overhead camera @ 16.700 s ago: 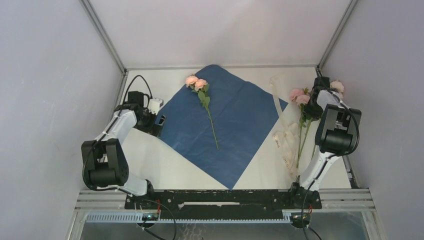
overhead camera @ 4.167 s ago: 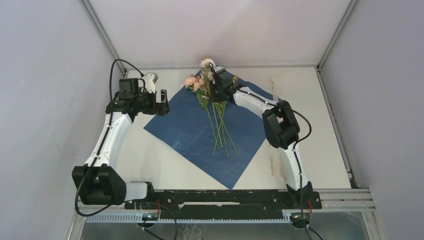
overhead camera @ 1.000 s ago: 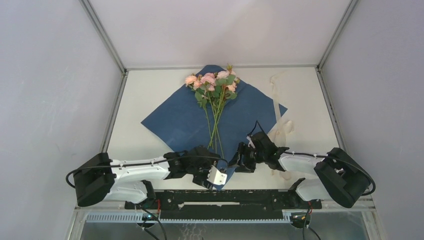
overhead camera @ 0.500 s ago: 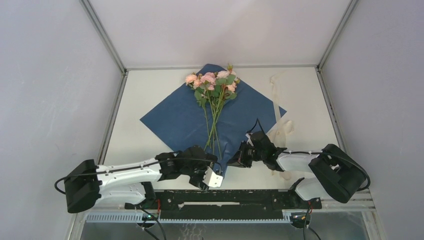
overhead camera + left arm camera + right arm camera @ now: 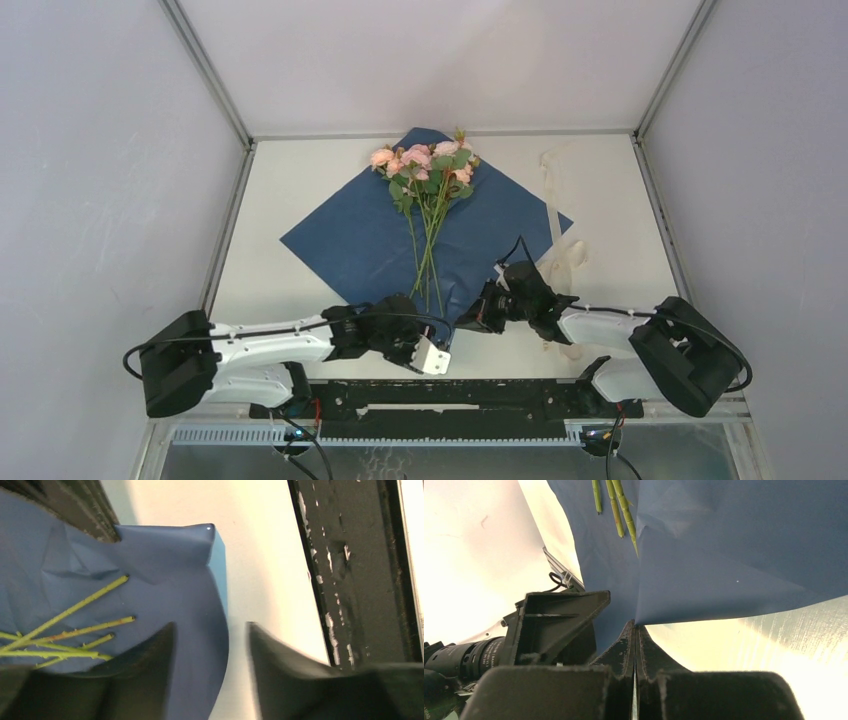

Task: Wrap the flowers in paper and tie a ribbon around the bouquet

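The navy paper (image 5: 370,240) lies as a diamond on the table, with the flowers (image 5: 428,165) on it, pink blooms far and green stems (image 5: 428,270) pointing near. My right gripper (image 5: 477,318) is shut on the paper's near right edge (image 5: 724,555), lifting it, and the stem ends (image 5: 614,505) show beyond. My left gripper (image 5: 210,630) stands open astride the paper's near edge (image 5: 75,575), one finger (image 5: 150,675) over the sheet, the other (image 5: 285,675) over bare table. The cream ribbon (image 5: 553,205) lies loose to the right.
The black base rail (image 5: 350,555) runs just nearer than the paper's near corner, which curls up and shows its light blue underside (image 5: 220,550). The left gripper's body (image 5: 559,615) sits close beside my right fingers. Grey walls enclose the table (image 5: 300,190).
My right gripper has closed on the paper's edge and raised it slightly. The left gripper's jaws have narrowed around the near edge, and that arm moved a long way.
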{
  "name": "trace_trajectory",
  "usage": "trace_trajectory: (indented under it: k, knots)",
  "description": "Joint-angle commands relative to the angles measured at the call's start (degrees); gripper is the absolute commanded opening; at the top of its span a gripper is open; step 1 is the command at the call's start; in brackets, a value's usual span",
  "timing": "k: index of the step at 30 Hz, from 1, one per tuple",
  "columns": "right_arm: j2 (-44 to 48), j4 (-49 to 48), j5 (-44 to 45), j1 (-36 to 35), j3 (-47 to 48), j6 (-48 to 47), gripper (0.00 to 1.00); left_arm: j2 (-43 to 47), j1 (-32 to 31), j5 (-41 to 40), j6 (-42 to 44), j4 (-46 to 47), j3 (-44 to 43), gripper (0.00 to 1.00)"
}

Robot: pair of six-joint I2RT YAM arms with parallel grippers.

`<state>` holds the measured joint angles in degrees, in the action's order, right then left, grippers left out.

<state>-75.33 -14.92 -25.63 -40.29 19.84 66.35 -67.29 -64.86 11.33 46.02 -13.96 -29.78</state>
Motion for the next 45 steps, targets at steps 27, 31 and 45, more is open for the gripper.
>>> trace_trajectory:
  k: [27, 31, 45]
  knots:
    - [-18.47, 29.53, 3.04, 10.14, 28.08, -36.24, 0.11, -0.06, 5.39, 3.36, -10.40, -8.83, -14.49, 0.00]
    - [-22.76, 30.37, 2.86, 12.01, 25.91, -36.65, 0.08, -1.06, 8.91, 1.78, -10.73, -7.47, -15.73, 0.00]
    - [-15.94, 36.21, 3.86, 14.78, 22.62, -40.14, 0.11, -11.51, 19.16, -4.66, -12.29, -1.75, -21.10, 0.00]
